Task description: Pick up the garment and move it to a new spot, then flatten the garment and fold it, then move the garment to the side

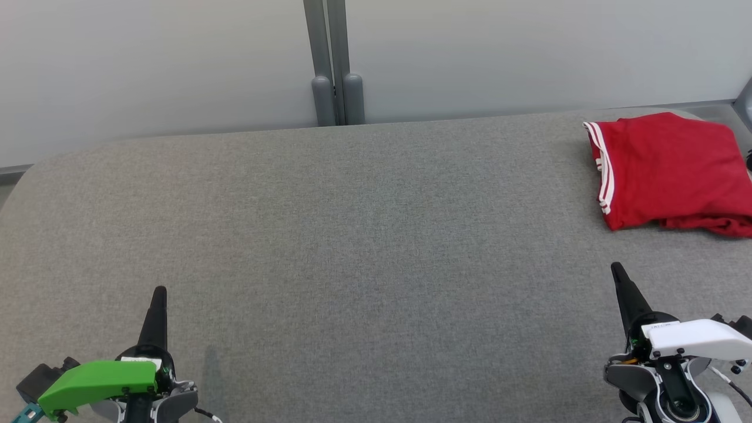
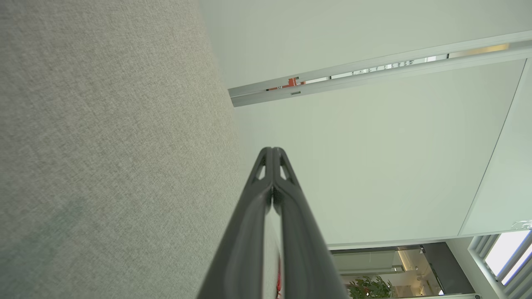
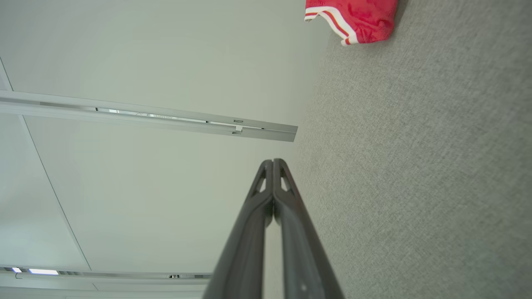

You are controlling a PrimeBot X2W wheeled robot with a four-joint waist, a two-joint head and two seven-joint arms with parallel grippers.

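Left fingers (image 1: 159,294): pressed shut, holding nothing, low over the worktop (image 1: 352,235). Right fingers (image 1: 618,274): likewise shut and empty. Garment (image 1: 670,170): red, white stripes along one edge, folded into a compact stack, lying on the worktop ahead of the right fingers and slightly to their right, not touching them; well apart from the left fingers. Worktop: grey fabric surface. Beyond it: pale wall (image 1: 147,70) with a grey post (image 1: 335,59).
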